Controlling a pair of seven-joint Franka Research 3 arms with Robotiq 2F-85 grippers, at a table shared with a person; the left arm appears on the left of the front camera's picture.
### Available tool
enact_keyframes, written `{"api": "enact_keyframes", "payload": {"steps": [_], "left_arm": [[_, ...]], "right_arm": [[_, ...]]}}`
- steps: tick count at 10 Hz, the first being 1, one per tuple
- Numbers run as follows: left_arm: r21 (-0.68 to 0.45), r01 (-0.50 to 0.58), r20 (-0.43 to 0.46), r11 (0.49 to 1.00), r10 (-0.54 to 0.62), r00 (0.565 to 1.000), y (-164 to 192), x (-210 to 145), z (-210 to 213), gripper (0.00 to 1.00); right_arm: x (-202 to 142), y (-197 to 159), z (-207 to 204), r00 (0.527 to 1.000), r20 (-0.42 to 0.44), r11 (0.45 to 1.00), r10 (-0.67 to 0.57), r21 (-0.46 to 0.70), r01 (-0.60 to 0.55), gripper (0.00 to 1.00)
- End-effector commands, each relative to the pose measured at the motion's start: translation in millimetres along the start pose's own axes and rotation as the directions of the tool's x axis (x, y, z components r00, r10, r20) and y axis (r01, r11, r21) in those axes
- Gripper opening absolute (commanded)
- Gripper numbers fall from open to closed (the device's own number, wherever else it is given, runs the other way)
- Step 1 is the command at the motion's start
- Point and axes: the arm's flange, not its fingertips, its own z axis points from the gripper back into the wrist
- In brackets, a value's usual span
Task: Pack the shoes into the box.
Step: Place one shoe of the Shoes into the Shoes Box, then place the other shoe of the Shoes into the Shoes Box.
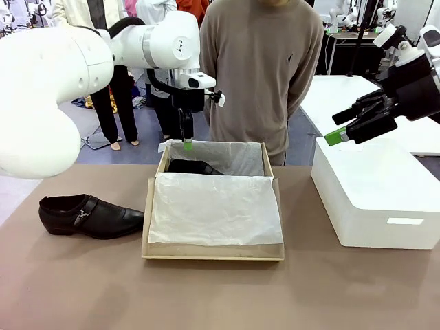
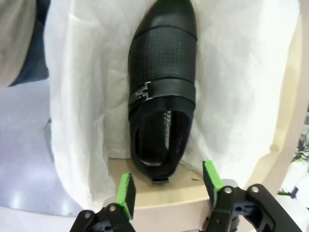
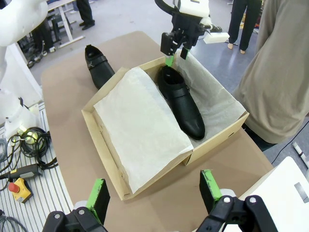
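Surface: brown tabletop (image 1: 69, 289) is carrying all items; person in grey-brown sweater (image 1: 261, 69) is standing at far edge.
Box: tan cardboard shoebox w/ white tissue lining (image 1: 213, 251) is sitting mid-table, lid lying open on near side.
Shoe 1: glossy black leather dress shoe w/ silver buckle (image 2: 161, 87) is lying inside shoebox on tissue.
Shoe 2: matching black shoe (image 1: 89, 214) is lying on tabletop left of shoebox, apart from it.
L gripper (image 1: 187, 143): is hovering just above boxed shoe's heel; jaws apart, gripping nothing.
R gripper (image 1: 340, 134): is hanging above smooth white block-shaped box (image 1: 371, 199); jaws wide, empty.
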Motion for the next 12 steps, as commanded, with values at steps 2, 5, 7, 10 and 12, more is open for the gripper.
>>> {"api": "enact_keyframes", "payload": {"steps": [2, 5, 7, 10, 12], "left_arm": [[-0.010, -0.042, 0.000, 0.999, 0.042, 0.999, -3, -12, 22, 1.00], [0.001, -0.005, 0.000, 1.000, 0.005, 1.000, -4, -2, 9, 1.00], [0.001, -0.005, 0.000, 1.000, 0.005, 1.000, -4, -2, 9, 1.00], [0.001, -0.005, 0.000, 1.000, 0.005, 1.000, -4, -2, 9, 1.00], [0.001, -0.005, 0.000, 1.000, 0.005, 1.000, -4, -2, 9, 1.00]], "right_arm": [[1, -3, -1, 1.000, 0.021, 1.000, 0.020, 0.015, -0.020, 1.00], [1, -3, -1, 1.000, 0.021, 1.000, 0.020, 0.015, -0.020, 1.00], [1, -3, -1, 1.000, 0.021, 1.000, 0.020, 0.015, -0.020, 1.00], [1, -3, -1, 1.000, 0.021, 1.000, 0.020, 0.015, -0.020, 1.00], [1, -3, -1, 1.000, 0.021, 1.000, 0.020, 0.015, -0.020, 1.00]]}}
